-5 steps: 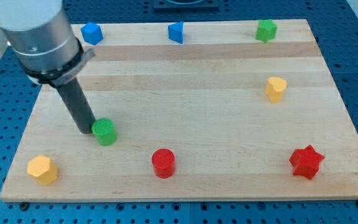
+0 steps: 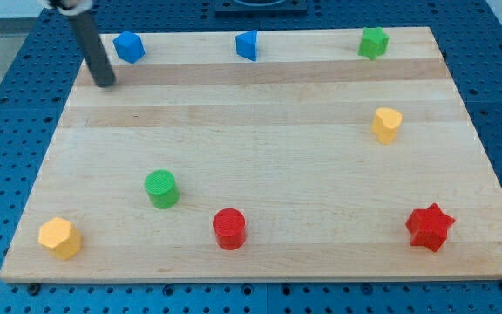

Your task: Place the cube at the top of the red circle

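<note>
My tip (image 2: 104, 83) rests on the board near its top left corner, just left of and below a blue cube-like block (image 2: 128, 45). A red cylinder (image 2: 229, 228) stands near the bottom edge, left of centre, far from the tip. A green cylinder (image 2: 161, 188) stands up and to the left of the red cylinder, with a small gap between them.
A blue wedge-like block (image 2: 247, 44) sits at top centre and a green star-like block (image 2: 373, 42) at top right. A yellow heart-like block (image 2: 387, 125) is at the right, a red star (image 2: 430, 228) at bottom right, a yellow hexagon (image 2: 59, 237) at bottom left.
My tip has moved from beside the green cylinder up to the top left corner near the blue cube. The green cylinder has shifted slightly right and down.
</note>
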